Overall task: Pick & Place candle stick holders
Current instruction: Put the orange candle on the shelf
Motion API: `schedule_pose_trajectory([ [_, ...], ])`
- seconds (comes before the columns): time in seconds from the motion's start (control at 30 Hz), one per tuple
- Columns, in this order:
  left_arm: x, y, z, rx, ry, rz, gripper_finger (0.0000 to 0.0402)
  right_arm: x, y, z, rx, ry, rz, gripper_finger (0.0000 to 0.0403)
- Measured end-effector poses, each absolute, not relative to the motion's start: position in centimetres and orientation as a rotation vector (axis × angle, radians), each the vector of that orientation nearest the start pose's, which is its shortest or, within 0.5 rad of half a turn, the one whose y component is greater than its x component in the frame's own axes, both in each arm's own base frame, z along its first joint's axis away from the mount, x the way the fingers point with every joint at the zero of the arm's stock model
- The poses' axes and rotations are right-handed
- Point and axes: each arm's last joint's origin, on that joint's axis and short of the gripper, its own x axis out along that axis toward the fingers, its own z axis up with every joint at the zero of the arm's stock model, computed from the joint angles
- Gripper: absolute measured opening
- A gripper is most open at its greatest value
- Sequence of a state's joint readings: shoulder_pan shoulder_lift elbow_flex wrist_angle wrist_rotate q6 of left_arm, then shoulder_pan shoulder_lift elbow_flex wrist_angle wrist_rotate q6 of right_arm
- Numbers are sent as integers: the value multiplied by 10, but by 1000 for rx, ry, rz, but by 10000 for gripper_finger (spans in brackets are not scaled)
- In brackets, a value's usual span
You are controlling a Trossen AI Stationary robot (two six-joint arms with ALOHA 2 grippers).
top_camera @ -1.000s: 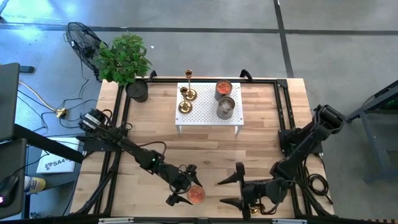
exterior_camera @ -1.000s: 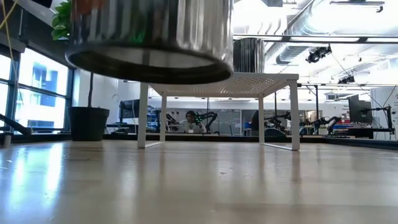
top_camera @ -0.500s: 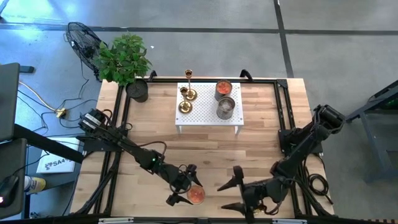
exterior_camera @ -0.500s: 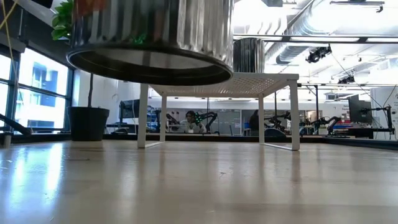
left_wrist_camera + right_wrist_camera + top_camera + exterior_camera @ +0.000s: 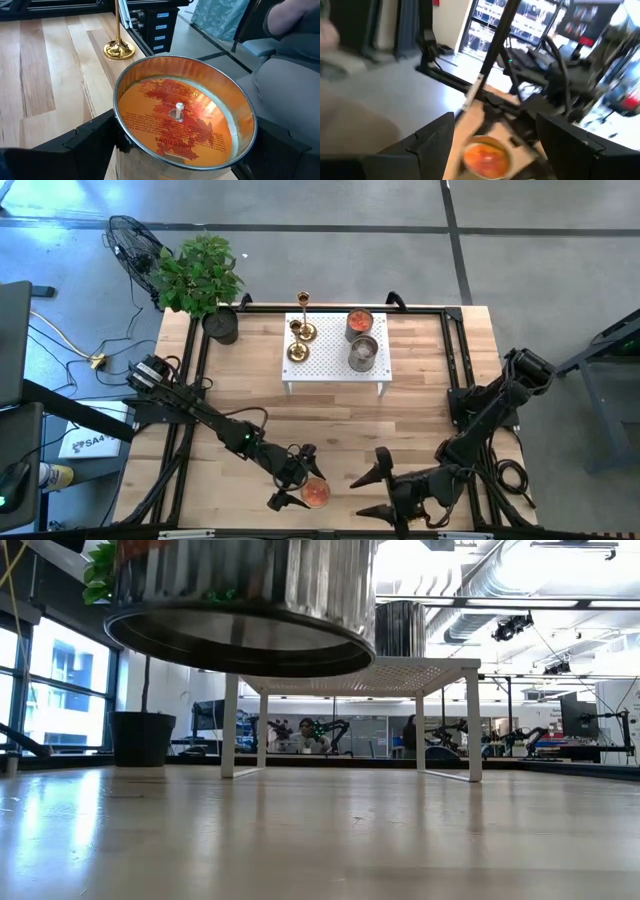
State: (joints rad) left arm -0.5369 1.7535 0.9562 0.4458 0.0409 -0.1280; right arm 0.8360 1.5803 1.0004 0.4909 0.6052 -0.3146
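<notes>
My left gripper (image 5: 300,482) is shut on a silver tin candle with orange wax (image 5: 314,493) near the table's front edge. The low view shows the tin (image 5: 240,600) lifted off the table. Two gold candle stick holders (image 5: 298,330) stand on their round bases on a white perforated stand (image 5: 336,367) at the far middle, and the taller (image 5: 303,302) is farther back. Another gold holder (image 5: 119,48) stands on the table past the tin in the left wrist view. My right gripper (image 5: 362,494) is open and empty, right of the tin. My left gripper holds the tin's side wall (image 5: 119,131) just under the rim, with one finger (image 5: 85,145) on each opposite side. The fingers come from the table's left, about level. The tin is open end up, slightly tilted and clear of the table.
Two more tin candles (image 5: 359,323) (image 5: 363,352) stand on the white stand's right half. A potted plant (image 5: 205,280) sits at the table's far left corner. Bare wood lies between the stand and the grippers. A seated person (image 5: 295,75) is just past the table's edge.
The tin stays lifted in my left gripper and has tipped slightly. My right gripper has shifted a little toward the table's near edge and stays open.
</notes>
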Motion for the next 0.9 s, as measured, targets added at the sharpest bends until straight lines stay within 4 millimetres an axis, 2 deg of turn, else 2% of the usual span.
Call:
schedule_pose_trajectory([
  [0.1,320,-192,197,-36,380,-547,353,248,249,275,-556,14,214,275],
  [0.2,320,-192,197,-35,380,-547,351,248,249,275,-631,7,212,275],
  [0.53,320,-192,197,-26,378,-549,351,247,253,275,-422,4,361,275],
  [0.9,320,-192,197,-38,380,-541,351,247,254,276,-410,-7,397,275],
])
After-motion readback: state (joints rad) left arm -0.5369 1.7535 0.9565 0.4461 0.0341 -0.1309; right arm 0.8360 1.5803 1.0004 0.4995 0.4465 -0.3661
